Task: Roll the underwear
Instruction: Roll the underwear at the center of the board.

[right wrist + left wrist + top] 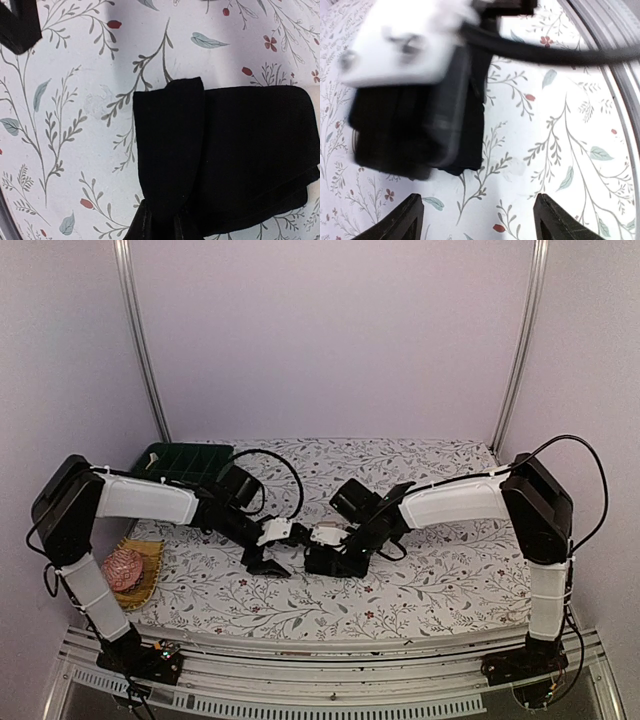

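Near the middle of the flowered tablecloth [450, 580]: black underwear [250, 150], folded flat into a rough rectangle. From the right wrist, long axis running left to right across the view, one short end toward the right edge, the other near the centre. Across that nearer end, a narrower strip of the same fabric lying crosswise, from the far edge of the garment down to the bottom of the view.

Lower end of that strip clamped in the right gripper [161, 227], tips close together with fabric between them. From above, only a dark lump under that gripper; direction of the long side hard to tell there.

Just to the left of the garment, the left gripper [480, 222], its fingers [405, 220] spread wide apart, nothing between them but bare cloth, clear of the fabric. From the left wrist, a blurred view of the right gripper sitting over the black fabric, with a black cable [545, 50] crossing above.

Toward the far left corner, a dark green tray [185, 460] with compartments. At the near left edge, a pink knitted ball [123, 568] resting on a woven plate [150, 552].
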Available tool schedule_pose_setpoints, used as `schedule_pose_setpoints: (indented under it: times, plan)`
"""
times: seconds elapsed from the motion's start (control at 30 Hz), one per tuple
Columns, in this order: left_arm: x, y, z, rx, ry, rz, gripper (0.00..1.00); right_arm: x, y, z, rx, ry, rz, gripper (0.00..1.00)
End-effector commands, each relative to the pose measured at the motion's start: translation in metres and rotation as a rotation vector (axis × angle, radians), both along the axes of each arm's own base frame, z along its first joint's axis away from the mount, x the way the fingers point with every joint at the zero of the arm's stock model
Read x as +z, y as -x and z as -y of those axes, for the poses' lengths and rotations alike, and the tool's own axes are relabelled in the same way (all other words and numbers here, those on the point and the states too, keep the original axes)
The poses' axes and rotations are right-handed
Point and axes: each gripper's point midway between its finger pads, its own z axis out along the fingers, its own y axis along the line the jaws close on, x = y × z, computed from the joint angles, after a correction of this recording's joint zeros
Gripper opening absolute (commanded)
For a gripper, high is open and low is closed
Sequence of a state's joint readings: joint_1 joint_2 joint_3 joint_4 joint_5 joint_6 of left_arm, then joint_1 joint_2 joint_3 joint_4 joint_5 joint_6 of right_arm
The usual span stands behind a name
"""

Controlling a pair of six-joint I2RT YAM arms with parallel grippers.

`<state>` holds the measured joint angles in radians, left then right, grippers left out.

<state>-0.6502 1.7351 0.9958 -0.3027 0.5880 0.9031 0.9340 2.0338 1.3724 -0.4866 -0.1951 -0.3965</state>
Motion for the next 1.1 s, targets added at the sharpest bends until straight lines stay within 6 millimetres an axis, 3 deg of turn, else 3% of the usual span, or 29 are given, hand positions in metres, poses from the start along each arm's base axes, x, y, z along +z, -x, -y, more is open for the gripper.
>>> schedule_pose_setpoints:
  times: [0.0, 0.37, 0.6, 0.93, 1.07]
  plan:
    - [0.01, -0.004, 0.009, -0.051, 0.104, 0.272, 0.77, -0.025, 0.042, 0.018, 0.017, 0.073, -0.346, 0.03]
    - [-0.003, 0.014, 0.027, -0.092, 0.088, 0.571, 0.72, -0.023, 0.031, 0.01, 0.001, 0.027, -0.533, 0.03]
    - [-0.021, 0.004, 0.043, -0.089, 0.004, 0.629, 0.71, -0.026, 0.032, 0.01, 0.005, 0.03, -0.547, 0.03]
    - [-0.05, 0.008, 0.044, -0.112, -0.084, 0.646, 0.46, -0.027, 0.027, 0.012, -0.006, 0.026, -0.543, 0.03]
    - [-0.057, 0.01, 0.044, -0.114, -0.111, 0.608, 0.28, -0.027, 0.026, 0.014, -0.011, 0.027, -0.533, 0.03]
